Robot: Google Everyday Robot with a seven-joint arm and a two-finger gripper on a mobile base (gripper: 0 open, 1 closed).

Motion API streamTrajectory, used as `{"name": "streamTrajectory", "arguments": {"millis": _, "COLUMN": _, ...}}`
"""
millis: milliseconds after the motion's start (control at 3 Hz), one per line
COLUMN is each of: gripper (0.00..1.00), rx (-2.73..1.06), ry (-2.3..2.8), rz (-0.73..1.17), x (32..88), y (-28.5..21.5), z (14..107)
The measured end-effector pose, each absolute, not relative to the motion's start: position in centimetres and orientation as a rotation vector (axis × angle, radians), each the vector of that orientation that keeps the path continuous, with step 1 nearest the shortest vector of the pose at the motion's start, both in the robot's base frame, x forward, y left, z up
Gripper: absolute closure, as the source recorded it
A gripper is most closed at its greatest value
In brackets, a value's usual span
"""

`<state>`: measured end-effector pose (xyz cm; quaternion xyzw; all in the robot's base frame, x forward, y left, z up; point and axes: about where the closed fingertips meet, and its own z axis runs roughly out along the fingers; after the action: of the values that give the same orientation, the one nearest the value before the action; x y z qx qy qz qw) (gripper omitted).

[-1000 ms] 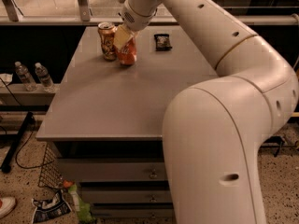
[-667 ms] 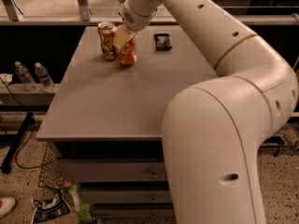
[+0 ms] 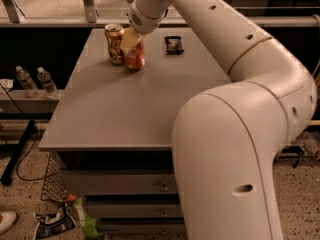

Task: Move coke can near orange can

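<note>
In the camera view, the coke can [image 3: 136, 60] stands upright on the desk [image 3: 125, 114], close to the far edge and toward the far-left corner. The orange can [image 3: 115, 44] stands just beside it on the side nearer that corner; the two are touching or nearly so, and I cannot tell which. The end effector [image 3: 132, 45] comes down from the arm onto the upper part of the coke can and covers its top. Whether it is clenched on the can or released I cannot tell.

The coke can should be light, with thin, stiff walls that dent under a hard squeeze and a smooth, rather slippery skin. A moderate hold across the mid-body, with the can kept upright, looks best.

As for containers, neither can shows whether it is opened or full. The orange can's silver top is visible, but its contents are not. The drawers [image 3: 125, 184] under the near edge are closed. A small dark packet [image 3: 174, 44] lies by the far edge, apart from the cans.
</note>
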<state>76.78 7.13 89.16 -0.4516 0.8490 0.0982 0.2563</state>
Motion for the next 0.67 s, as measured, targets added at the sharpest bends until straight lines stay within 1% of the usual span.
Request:
{"name": "streamTrajectory", "arguments": {"millis": 333, "gripper": 0.12, "rx": -1.226, "ry": 2.304, "rz": 0.267, "x": 76.78, "y": 7.14, "z": 89.19}}
{"name": "streamTrajectory", "arguments": {"millis": 667, "gripper": 0.00, "rx": -1.237, "ry": 2.303, "rz": 0.270, "x": 76.70, "y": 7.28, "z": 88.94}}
